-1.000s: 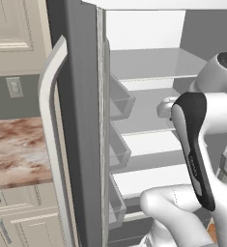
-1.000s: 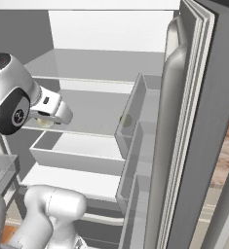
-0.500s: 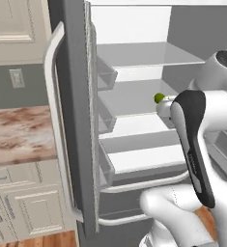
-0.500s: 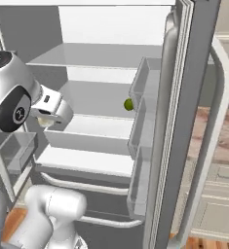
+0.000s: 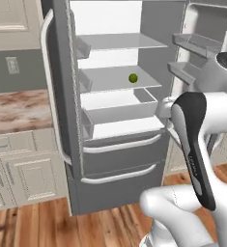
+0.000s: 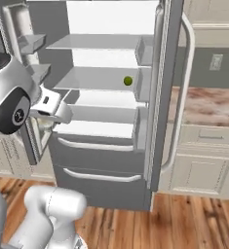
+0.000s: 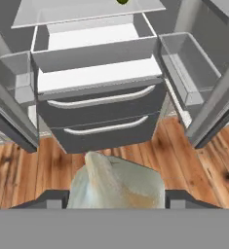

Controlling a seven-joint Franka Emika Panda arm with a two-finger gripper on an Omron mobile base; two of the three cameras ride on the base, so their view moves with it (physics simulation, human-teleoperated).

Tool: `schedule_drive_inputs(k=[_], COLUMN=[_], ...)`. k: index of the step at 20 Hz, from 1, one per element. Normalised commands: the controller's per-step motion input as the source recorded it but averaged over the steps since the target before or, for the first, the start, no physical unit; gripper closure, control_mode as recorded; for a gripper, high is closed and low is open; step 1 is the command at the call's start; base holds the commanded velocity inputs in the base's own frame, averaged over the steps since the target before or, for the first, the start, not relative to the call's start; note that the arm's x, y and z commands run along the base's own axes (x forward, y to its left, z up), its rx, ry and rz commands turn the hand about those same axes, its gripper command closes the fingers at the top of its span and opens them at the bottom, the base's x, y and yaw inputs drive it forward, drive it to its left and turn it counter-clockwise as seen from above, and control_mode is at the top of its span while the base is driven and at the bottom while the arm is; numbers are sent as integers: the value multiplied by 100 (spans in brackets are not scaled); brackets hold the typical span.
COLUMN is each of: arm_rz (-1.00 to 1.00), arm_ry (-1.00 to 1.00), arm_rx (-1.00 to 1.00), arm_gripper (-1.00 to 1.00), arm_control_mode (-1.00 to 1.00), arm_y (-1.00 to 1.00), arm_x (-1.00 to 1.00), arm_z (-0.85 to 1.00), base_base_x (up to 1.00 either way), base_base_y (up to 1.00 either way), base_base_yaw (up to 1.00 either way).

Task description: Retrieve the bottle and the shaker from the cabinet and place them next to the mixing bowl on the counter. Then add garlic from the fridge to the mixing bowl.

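Garlic (image 7: 117,182) (tapered tip pointing away) clamped in gripper (image 7: 115,199).

Setting: a domestic kitchen, computer-rendered.
Main appliance: a tall grey fridge (image 5: 62,96) stands with doors open, showing white shelves, clear door bins (image 7: 186,65) and two lower freezer drawers (image 6: 99,165) with curved pale handles.
Work surface: a marbled brown-and-beige stone counter (image 5: 16,111) adjoins the fridge.
Cabinetry: cream panelled base cabinets (image 6: 203,160) sit under the counter; a cream wall cabinet (image 5: 13,24) hangs above it.
Wall fitting: a pale socket plate (image 5: 11,65) sits on the grey wall.
Floor: warm wooden planks (image 6: 184,223).
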Motion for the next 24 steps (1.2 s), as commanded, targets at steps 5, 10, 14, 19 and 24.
schedule_drive_inputs(k=[5,10,14,19,24], arm_rz=[0,0,0,0,0], arm_ry=[0,0,0,0,0], arm_rx=[0,0,0,0,0], arm_gripper=[100,100,100,100,100], arm_control_mode=[100,100,100,100,100], arm_y=[0,0,0,0,0], arm_x=[0,0,0,0,0], arm_z=[0,0,0,0,0], base_base_x=[-30,3,17,61,100], base_base_y=[-50,-69,-60,-92,-98], base_base_yaw=[-54,-75,-74,-52,-19])
